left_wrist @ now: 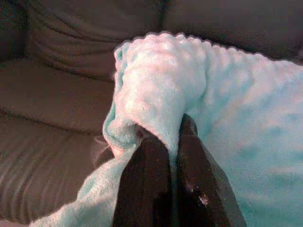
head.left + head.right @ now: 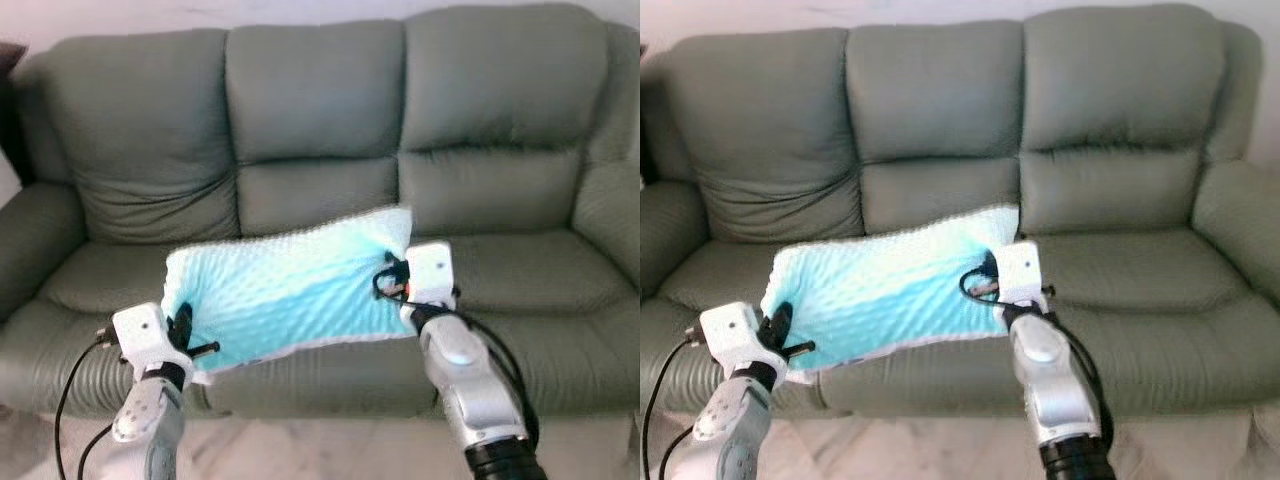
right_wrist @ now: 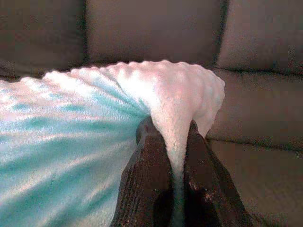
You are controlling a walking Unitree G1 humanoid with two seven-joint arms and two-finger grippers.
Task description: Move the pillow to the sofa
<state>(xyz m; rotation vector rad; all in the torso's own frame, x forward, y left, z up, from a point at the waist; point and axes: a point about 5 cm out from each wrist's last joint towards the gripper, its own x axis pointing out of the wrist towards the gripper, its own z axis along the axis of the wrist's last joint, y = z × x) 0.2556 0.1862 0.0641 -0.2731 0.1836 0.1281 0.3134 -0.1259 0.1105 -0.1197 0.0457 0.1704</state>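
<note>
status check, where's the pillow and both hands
Left hand shut on pillow, near its left end. Right hand shut on its right end. Pillow held over sofa seat, middle cushion. Nothing in the way.

Below and between the left gripper (image 2: 183, 325) and the right gripper (image 2: 392, 277), a pale, glossy, marble-veined stone floor (image 2: 300, 448). Far beyond both grippers, high up, a strip of plain white painted wall (image 2: 150, 14). Well beyond the left gripper and off to its outer side, a dark maroon blurred object (image 2: 9, 55), too cut off to identify.
</note>
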